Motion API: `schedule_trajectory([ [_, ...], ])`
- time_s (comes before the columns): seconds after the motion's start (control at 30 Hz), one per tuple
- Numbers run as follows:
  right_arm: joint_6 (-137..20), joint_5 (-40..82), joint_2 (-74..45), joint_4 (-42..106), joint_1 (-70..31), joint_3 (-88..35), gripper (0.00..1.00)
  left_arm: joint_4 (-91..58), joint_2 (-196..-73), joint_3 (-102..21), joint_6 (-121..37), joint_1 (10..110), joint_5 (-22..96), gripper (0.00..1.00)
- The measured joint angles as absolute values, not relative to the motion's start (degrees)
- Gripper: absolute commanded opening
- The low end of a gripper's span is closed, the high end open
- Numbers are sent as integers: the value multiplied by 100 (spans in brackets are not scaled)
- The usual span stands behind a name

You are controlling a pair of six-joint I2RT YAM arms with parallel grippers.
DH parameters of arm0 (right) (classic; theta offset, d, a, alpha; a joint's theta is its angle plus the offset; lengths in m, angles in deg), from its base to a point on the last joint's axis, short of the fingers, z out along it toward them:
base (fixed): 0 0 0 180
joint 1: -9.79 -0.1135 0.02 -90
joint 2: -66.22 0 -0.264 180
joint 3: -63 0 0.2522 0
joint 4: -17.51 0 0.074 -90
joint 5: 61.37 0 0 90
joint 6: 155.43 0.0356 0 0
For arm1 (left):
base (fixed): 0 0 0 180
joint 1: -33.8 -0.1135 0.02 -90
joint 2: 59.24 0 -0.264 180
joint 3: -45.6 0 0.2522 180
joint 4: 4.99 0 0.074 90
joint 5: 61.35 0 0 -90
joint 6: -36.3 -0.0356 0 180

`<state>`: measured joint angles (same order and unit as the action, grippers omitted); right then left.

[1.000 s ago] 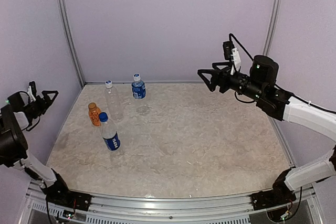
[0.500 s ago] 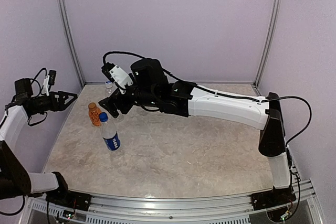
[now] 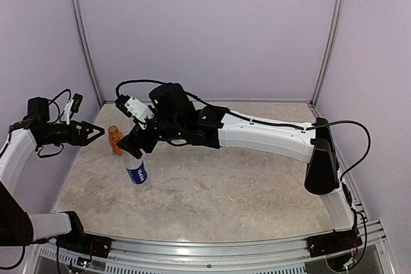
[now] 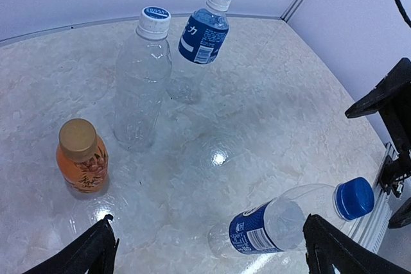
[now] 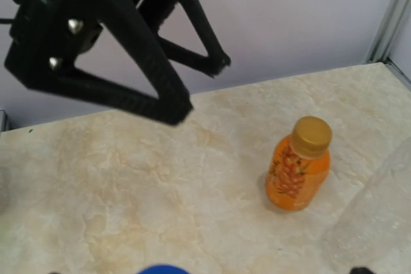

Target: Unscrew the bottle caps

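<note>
Marbled table: orange bottle, tall clear bottle, far blue-labelled bottle, near blue-labelled bottle

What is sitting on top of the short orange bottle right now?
An orange-brown screw cap sits on the short orange bottle, upright and in place. The bottle's neck under the cap is covered, so how tightly it is screwed on cannot be seen.
</note>
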<state>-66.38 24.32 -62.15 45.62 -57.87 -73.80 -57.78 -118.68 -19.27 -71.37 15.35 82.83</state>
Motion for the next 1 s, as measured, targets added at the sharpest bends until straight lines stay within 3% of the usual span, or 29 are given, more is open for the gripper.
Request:
schedule_trajectory([
  [0.13, -6691, 2320, -6462, 4557, -5787, -7594, 87, -5863, -11849, -1934, -7170, 1585, 8217, 99],
  [0.2, -6719, 2298, -6552, 4570, -5787, -7601, 78, -5896, -11849, -1934, -7170, 1596, 8213, 99],
  [0.4, -6658, 2178, -6633, 4640, -5787, -7601, 29, -6001, -11855, -2085, -7174, 1661, 8228, 99],
  [0.57, -6612, 1964, -6631, 4520, -5787, -7564, 0, -6256, -11855, -2177, -7240, 1755, 8291, 99],
  [0.8, -6383, 1841, -6075, 4330, -5736, -6781, 0, -7316, -11853, -2990, -7684, 2127, 8425, 99],
  [1.0, -5758, 1560, -4373, 3574, -5559, -5042, 0, -8772, -11895, -4725, -8549, 3034, 8379, 99],
])
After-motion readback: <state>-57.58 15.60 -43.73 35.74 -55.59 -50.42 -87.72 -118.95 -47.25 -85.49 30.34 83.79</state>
